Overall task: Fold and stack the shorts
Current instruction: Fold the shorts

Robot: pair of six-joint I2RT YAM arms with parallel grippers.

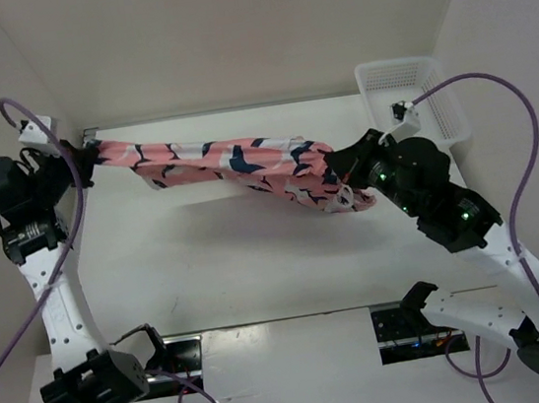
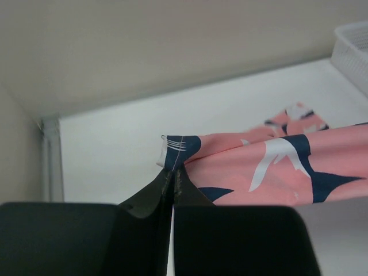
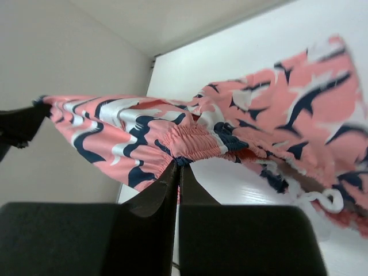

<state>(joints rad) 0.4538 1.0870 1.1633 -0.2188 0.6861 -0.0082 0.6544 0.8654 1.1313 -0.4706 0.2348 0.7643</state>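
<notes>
The salmon-pink shorts [image 1: 224,160] with navy-and-white shark shapes hang stretched above the white table [image 1: 208,259], between my two grippers. At the far left my left gripper [image 1: 93,157] is shut on a hem corner of the shorts [image 2: 179,146]; its fingertips [image 2: 172,172] pinch the navy edge. On the right my right gripper [image 1: 337,168] is shut on the gathered elastic waistband of the shorts [image 3: 195,141], its jaws pressed together at the fabric [image 3: 179,164]. A loose part of the shorts [image 3: 310,115] sags toward the table on the right.
A white mesh basket [image 1: 409,94] stands at the back right corner, behind the right arm; it also shows as the basket [image 2: 352,52] in the left wrist view. Walls enclose the table at the back and both sides.
</notes>
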